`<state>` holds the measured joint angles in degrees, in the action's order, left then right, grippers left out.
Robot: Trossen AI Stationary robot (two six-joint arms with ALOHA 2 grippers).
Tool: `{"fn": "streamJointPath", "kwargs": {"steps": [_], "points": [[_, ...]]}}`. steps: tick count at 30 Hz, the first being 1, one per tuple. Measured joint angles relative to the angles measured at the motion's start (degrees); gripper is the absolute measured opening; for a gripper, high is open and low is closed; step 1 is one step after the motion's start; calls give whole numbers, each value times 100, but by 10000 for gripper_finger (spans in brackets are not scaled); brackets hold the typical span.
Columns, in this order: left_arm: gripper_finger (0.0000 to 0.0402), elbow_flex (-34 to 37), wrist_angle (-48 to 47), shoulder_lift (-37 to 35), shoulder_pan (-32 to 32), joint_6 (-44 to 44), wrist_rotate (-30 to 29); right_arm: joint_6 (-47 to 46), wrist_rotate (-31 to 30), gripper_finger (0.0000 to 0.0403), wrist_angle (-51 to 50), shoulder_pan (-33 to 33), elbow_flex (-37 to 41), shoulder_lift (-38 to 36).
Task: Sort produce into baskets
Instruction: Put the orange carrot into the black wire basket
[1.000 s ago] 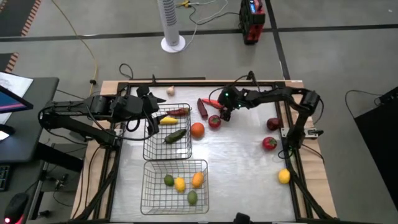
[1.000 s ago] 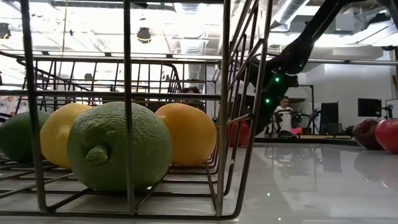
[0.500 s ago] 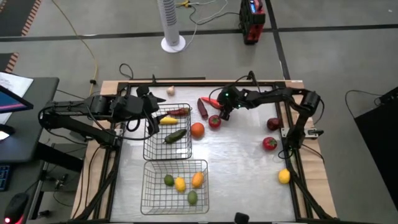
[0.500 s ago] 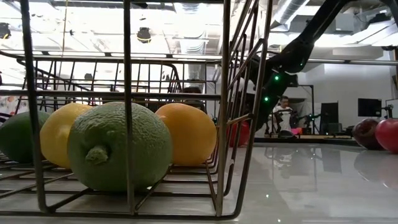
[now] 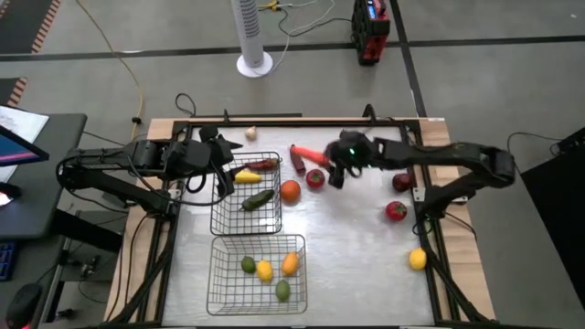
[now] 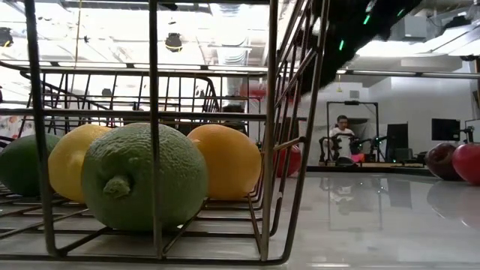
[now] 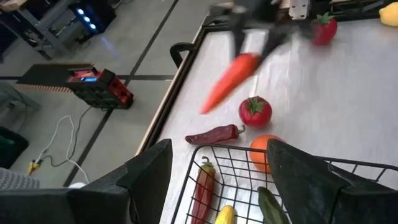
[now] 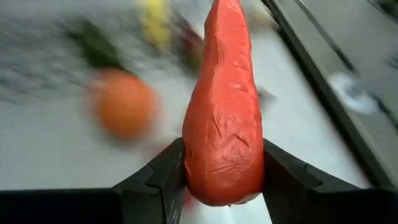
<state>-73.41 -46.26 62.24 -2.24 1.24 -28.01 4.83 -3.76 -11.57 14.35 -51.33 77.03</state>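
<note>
Above the far middle of the table, the carrot is pinched by the right end effector; it should be carried level to the far basket before release

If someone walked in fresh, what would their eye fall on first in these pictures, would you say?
The orange carrot clamped in the right hand, lifted above the table's far middle. Next, the near basket holding four round fruits, with the big green lime filling the low view. The left hand waits at the far basket.
</note>
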Motion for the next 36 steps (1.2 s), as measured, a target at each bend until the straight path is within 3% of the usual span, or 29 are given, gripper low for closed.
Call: {"fn": "streamJointPath", "kwargs": {"steps": [4,10,17,21,29,36], "points": [[249,0,13,0,0,-6,-35,-546,50,201,351,-1136,-4,-328],[249,0,20,0,2,-202,33,-1192,-692,203,1228,-2727,-2,-220],[249,0,33,0,2,-258,61,-1404,-859,204,2353,-3723,-2,528],[249,0,70,0,2,-258,61,-1404,-861,204,2840,-3894,-31,943],[249,0,72,0,2,-258,64,-1350,-931,204,2391,-3805,-787,1547],[249,0,246,0,2,-258,72,-1003,-1038,207,1776,-2893,-1627,2134]]}}
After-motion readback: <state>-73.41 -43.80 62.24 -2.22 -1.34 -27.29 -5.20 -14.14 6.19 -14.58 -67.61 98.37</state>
